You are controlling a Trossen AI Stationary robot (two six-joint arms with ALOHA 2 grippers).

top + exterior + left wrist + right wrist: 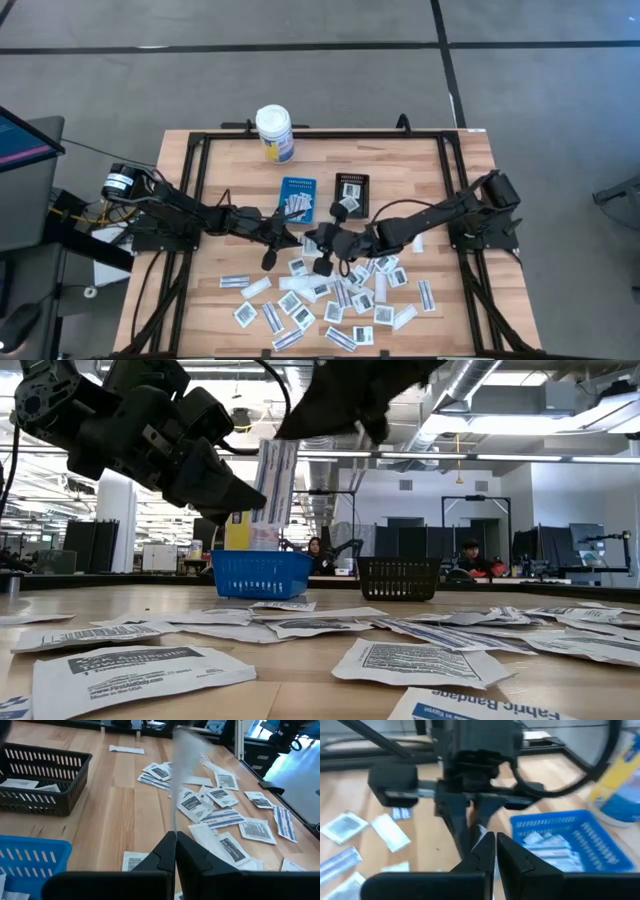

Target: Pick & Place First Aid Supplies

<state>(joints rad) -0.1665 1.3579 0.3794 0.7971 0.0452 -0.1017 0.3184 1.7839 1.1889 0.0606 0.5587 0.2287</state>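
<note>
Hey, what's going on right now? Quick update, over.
Left gripper shut on a strip packet, raised near the blue tray. Right gripper shut, close opposite. Nothing blocking the tray.

robotics lab in an open-plan office/industrial space. behind the wooden table (230, 170): exposed ducts and pipes on the ceiling (520, 400), strip lights, rows of dark monitors (545, 545) on desks, two people (470, 558) seated there. table itself has a black metal frame (320, 132) bolted around it with two arms mounted, cables trailing off the left side. grey concrete floor (300, 70) with taped lines around it.
</note>
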